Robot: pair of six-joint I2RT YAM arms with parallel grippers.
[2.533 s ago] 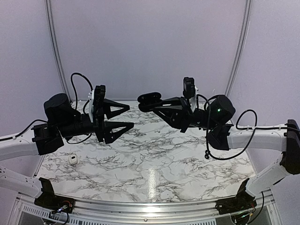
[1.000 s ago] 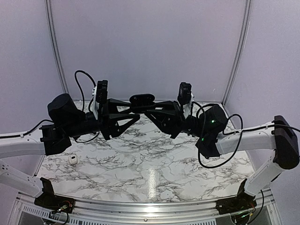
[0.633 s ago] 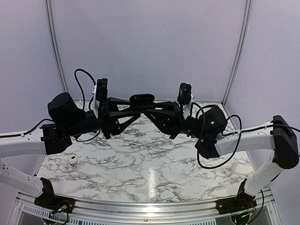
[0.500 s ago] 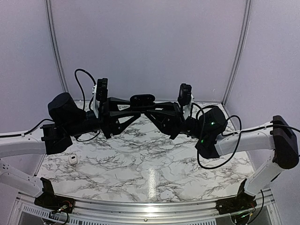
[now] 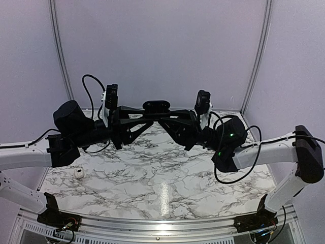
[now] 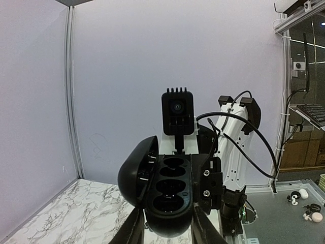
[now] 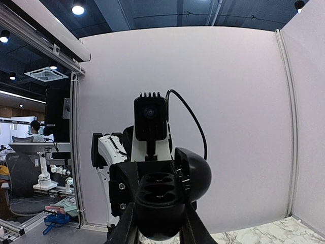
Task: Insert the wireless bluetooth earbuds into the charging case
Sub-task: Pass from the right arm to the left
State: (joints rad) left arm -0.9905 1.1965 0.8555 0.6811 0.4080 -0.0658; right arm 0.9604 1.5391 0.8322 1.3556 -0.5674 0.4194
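The charging case (image 5: 155,106), a black clamshell with its lid swung open and its row of round wells exposed, is held in the air well above the tabletop (image 5: 167,175), over its far middle part. The left hand (image 6: 167,231) pinches one end of the case between its fingers and the right hand (image 7: 156,229) pinches the opposite end, the two hands meeting tip to tip above the tabletop. A small white rounded object (image 5: 78,173), too small to identify, lies on the tabletop near its left edge.
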